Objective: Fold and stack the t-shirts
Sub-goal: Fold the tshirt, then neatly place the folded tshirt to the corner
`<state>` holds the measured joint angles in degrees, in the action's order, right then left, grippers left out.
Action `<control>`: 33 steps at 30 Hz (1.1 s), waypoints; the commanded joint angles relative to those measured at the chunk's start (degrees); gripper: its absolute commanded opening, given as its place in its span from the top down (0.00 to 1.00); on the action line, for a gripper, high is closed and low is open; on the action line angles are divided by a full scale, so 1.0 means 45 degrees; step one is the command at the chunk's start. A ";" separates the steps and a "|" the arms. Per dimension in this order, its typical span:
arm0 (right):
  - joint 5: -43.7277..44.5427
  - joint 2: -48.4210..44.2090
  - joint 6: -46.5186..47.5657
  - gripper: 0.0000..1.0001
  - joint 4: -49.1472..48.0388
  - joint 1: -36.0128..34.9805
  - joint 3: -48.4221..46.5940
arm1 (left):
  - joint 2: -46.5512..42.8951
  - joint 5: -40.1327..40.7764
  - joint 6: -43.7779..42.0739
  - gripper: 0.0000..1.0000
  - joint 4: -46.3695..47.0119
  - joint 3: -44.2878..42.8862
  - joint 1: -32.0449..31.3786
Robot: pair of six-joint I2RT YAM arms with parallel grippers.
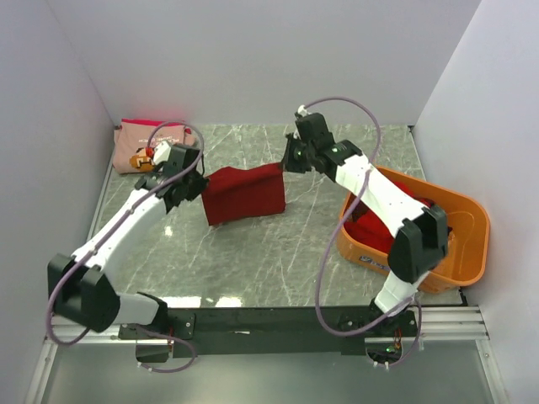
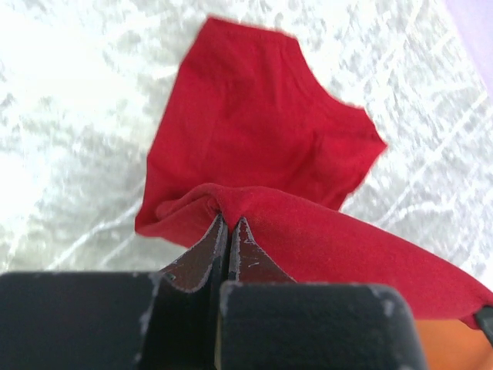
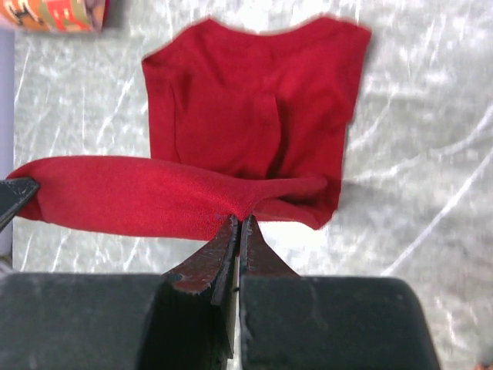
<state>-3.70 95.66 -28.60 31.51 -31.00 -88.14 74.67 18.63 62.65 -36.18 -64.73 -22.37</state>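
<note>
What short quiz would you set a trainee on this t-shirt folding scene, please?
1. True or false: the left pincer and the right pincer are both shut on the dark red t-shirt.
2. Where on the table does the pink t-shirt lie? A) near right corner B) far left corner C) centre
3. What colour is the plastic tub that holds more red cloth?

Key: 1 true; 2 B; 3 orange.
</note>
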 commanded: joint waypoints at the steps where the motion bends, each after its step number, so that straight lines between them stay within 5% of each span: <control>1: 0.0003 0.1025 0.0496 1.00 0.0107 0.0424 -0.1563 | 0.0865 0.0195 -0.0973 0.99 0.0267 -0.1083 0.0615; 15: 0.0882 0.6745 0.0380 1.00 -0.0730 0.1478 -0.5920 | 0.5881 -0.0391 -0.2360 0.97 0.2551 -0.3505 0.1943; 16: 0.0863 0.7041 0.0244 1.00 -0.1022 0.1576 -0.6115 | 0.6176 -0.0449 -0.2612 0.94 0.2765 -0.3951 0.1983; 19: 0.0259 0.8018 0.0086 0.96 -0.1686 0.1830 -0.7148 | 0.7115 -0.0566 -0.3179 0.61 0.3467 -0.4714 0.2042; 20: 0.0006 0.8368 0.0067 0.88 -0.1747 0.1909 -0.7423 | 0.7387 -0.0798 -0.3374 0.33 0.3625 -0.4872 0.2042; 21: -0.0248 0.8526 0.0240 0.50 -0.1767 0.1967 -0.7715 | 0.7487 -0.0801 -0.3647 0.14 0.3762 -0.5028 0.2042; 22: -0.0502 0.8644 0.0320 0.36 -0.1612 0.2065 -0.8298 | 0.7526 -0.0878 -0.3630 0.01 0.3706 -0.5300 0.2042; 24: -0.1187 0.8626 0.0786 0.20 -0.1514 0.2104 -0.8616 | 0.7488 -0.0995 -0.3843 0.01 0.3393 -0.5498 0.2042; 33: -0.2749 0.4470 0.1433 0.15 -0.2780 0.2007 -0.3818 | 0.5926 -0.2362 -0.4644 0.01 0.3782 -0.3118 0.2022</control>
<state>-11.51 125.27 -24.10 23.51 -21.08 -110.59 104.84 11.16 44.95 -20.91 -81.43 -13.08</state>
